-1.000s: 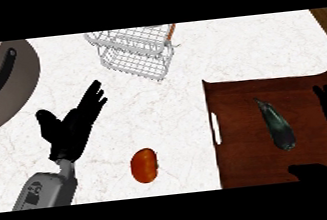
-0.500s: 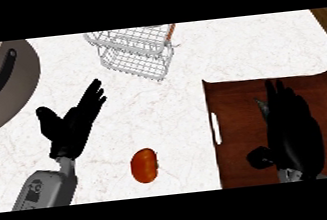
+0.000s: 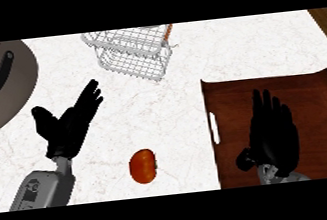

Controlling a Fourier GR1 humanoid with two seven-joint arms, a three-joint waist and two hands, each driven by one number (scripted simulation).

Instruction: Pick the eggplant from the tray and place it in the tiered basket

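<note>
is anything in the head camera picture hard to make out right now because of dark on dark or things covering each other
Head view: the right robot hand is black over the dark brown tray, so its outline blends in and the eggplant is hidden under it. The left robot hand, basket and small orange item stand out plainly against the pale counter.

White marble counter (image 3: 212,51): tray (image 3: 231,125), wire basket (image 3: 134,52), orange-red item, maybe tomato (image 3: 144,166)
</note>
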